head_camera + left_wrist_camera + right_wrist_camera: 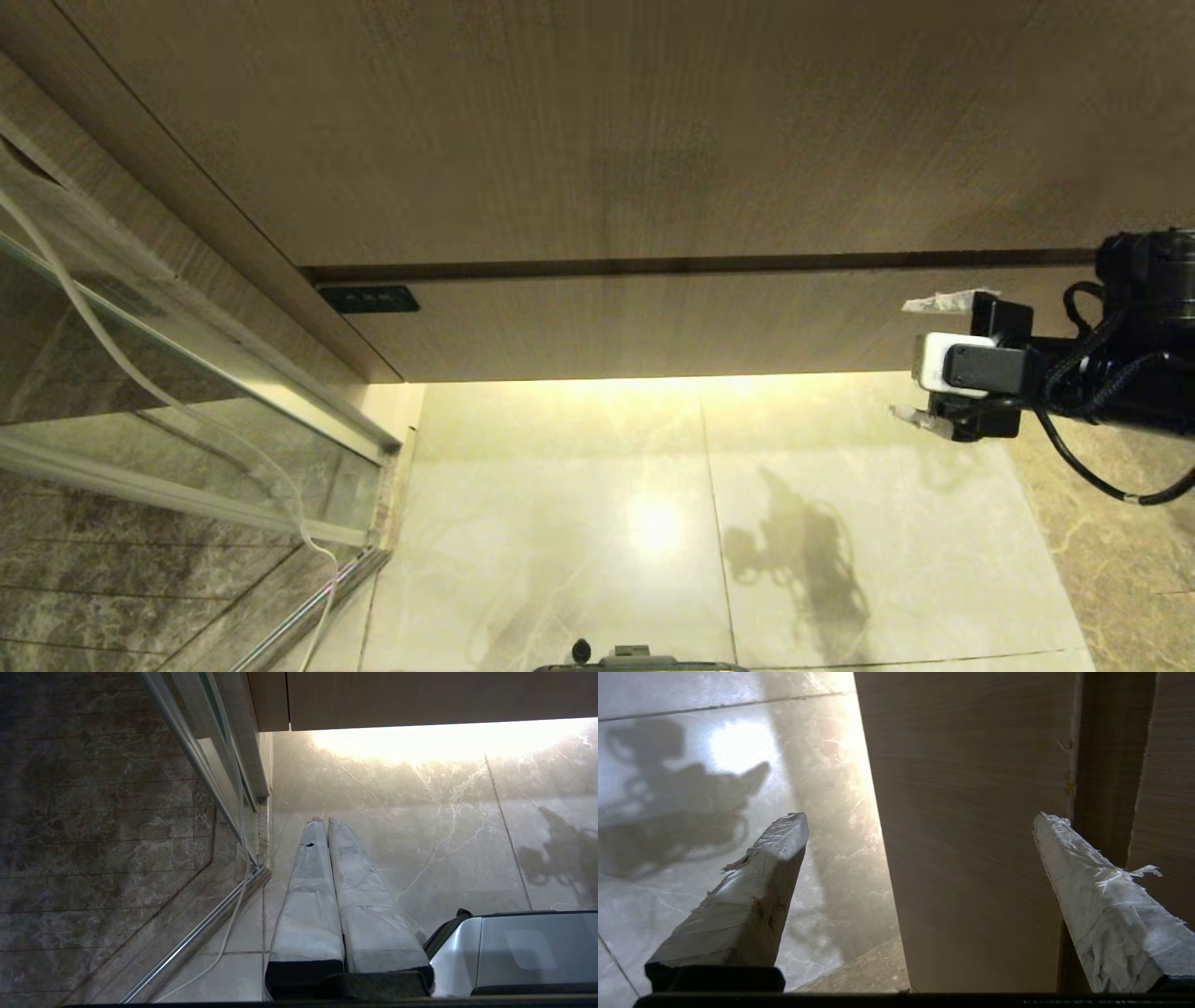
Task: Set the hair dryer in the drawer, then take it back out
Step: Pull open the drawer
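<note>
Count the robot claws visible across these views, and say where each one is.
2. The right claw is open beside the closed drawer front, at its right end. The left claw is shut, pointing at the floor near the glass door. No hair dryer shows.

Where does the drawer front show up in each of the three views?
Head view: the drawer is the shut lower wood band, right gripper at its right end.
Left wrist view: strip along the top.
Right wrist view: central panel.
Shared landmark: the marble floor.
</note>
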`<state>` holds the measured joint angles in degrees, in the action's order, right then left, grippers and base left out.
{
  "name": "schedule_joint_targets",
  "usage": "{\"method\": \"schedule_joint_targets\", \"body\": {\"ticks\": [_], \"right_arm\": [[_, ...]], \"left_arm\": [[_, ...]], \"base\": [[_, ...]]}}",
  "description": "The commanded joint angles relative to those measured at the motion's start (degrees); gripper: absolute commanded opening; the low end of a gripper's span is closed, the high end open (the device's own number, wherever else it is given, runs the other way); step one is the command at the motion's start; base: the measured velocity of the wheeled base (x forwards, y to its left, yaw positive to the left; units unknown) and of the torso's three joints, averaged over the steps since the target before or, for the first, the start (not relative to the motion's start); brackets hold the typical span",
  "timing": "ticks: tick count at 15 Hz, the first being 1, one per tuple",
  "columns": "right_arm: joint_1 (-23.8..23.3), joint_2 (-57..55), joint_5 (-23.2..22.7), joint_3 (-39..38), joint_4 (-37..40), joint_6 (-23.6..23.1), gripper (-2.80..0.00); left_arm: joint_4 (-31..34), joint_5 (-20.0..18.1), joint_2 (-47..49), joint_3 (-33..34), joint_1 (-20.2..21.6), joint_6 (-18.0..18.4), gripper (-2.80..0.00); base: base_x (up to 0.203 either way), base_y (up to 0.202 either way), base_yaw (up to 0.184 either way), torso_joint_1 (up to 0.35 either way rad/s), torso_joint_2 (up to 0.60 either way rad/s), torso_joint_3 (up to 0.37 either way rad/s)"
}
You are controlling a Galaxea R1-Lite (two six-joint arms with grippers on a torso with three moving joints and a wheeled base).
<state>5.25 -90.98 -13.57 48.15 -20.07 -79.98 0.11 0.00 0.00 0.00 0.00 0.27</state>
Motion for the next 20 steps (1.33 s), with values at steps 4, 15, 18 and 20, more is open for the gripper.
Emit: {"method": "schedule_joint_targets", "body": {"ticks": [4,15,18,20], "right_arm": [[0.0,-4.0,0.0,4.0,-0.9,4.4,0.00],[0.0,-7.3,-3.5,4.0,-10.2,6.7,0.00],[0.0,-8.3,-7.4,3.8,-13.5,6.7,0.00],[-0.1,-8.5,-8.0,3.4,-14.8,6.6,0.00]], "left_arm": [[0.0,0.0,0.0,0.0,0.0,0.0,-2.80],[0.0,0.0,0.0,0.0,0.0,0.0,-2.80],[0.0,0.0,0.0,0.0,0.0,0.0,-2.80],[0.0,0.0,0.0,0.0,0.0,0.0,-2.80]], "base": [[0.000,0.000,0.000,0.000,0.00,0.000],[0.000,0.000,0.000,0.000,0.00,0.000],[0.000,0.000,0.000,0.000,0.00,0.000],[0.000,0.000,0.000,0.000,0.00,0.000]]}}
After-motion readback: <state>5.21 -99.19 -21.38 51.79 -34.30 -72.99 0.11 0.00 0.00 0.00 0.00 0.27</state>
